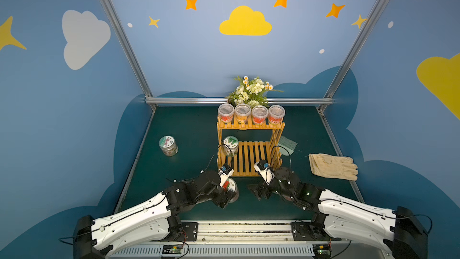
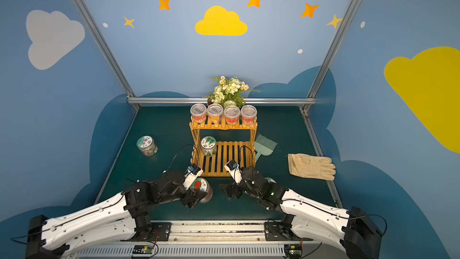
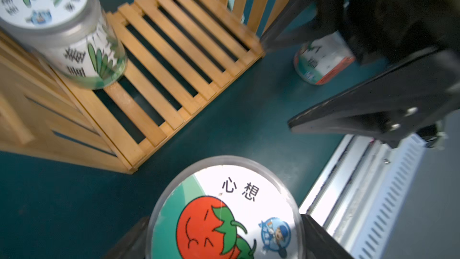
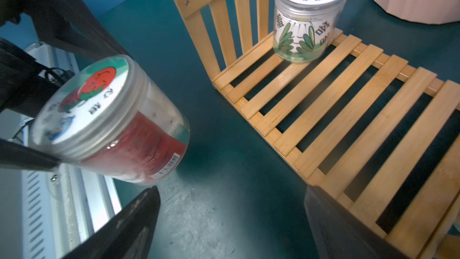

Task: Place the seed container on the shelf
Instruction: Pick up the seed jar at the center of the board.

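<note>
Your left claw (image 1: pixel 227 196) clamps the tomato jar (image 1: pixel 229 185). In the left wrist view its fingers (image 3: pixel 321 237) sit tight against both sides of the lid, so you are gripping the jar by its top. The tomato jar is not on the shelf (image 1: pixel 251 126). It is down at the green surface (image 1: pixel 189 130), just in front of the shelf's front left corner. You cannot tell whether its base touches the surface.

Your right claw (image 1: pixel 256 191) is spread wide and holds nothing. It hangs low near the middle of the shelf's front edge, pointing toward the tomato jar with a gap between them.

On the shelf's lower tier a leaf jar (image 1: pixel 230 145) stands upright at the left end. The upper tier carries a row of four clear tubs (image 1: pixel 251 114), side by side from end to end. A bunch of flowers (image 1: pixel 251 90) stands behind the shelf, against the back wall.

Under your right arm another jar (image 3: pixel 321 63) stands on the surface, partly hidden. Well off to the left a flower jar (image 1: pixel 168 145) stands alone. A small green brush (image 1: pixel 287 144) lies just beside the shelf's right side, and farther right a pale glove (image 1: pixel 332 166) lies flat
</note>
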You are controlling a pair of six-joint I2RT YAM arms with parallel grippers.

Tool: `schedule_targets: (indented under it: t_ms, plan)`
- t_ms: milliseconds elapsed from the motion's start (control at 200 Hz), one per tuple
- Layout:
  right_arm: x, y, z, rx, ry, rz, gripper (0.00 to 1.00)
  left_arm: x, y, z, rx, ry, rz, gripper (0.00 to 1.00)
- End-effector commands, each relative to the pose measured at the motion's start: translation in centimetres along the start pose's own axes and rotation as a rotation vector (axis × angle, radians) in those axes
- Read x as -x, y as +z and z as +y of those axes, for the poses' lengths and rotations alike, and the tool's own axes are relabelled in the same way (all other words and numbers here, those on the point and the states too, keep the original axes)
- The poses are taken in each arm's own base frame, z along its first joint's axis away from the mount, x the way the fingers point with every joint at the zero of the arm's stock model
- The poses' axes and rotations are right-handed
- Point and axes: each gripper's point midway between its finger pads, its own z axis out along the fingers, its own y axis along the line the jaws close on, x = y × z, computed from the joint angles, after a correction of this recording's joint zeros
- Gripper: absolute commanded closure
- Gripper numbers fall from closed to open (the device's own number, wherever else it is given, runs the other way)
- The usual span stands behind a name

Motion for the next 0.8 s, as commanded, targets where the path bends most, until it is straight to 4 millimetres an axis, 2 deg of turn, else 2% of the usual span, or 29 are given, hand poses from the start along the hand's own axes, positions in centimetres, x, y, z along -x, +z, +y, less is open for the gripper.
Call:
schedule_targets:
  t_ms: [0,140,280,395,420,551,796]
  plan:
    - [2.8,-2.2,2.6,0.118,-0.124,-0.074,0.03,2.6,-3.0,-1.8,-0.107,0.018,-0.056,0.22]
    - [3.9,-4.2,4.7,0.226,-0.287,-0.174,0.06,4.1,-5.2,-3.8,-0.274,0.054,-0.026,0.22]
    - [5.9,-5.6,6.9,0.332,-0.361,-0.202,0.11,6.5,-6.0,-4.2,-0.359,0.058,0.004,0.27]
    - [7.1,-5.0,7.6,0.365,-0.356,-0.171,0.1,8.7,-6.1,-4.6,-0.381,0.072,0.001,0.3]
    - [8.4,-5.3,7.7,0.358,-0.365,-0.195,0.09,9.0,-6.1,-4.6,-0.383,0.075,-0.002,0.31]
    - [10.7,-4.3,7.9,0.354,-0.313,-0.252,0.07,10.0,-6.1,-4.8,-0.388,0.095,-0.019,0.33]
    - [10.7,-3.1,8.3,0.385,-0.303,-0.231,0.09,10.3,-6.1,-4.5,-0.363,0.124,-0.021,0.34]
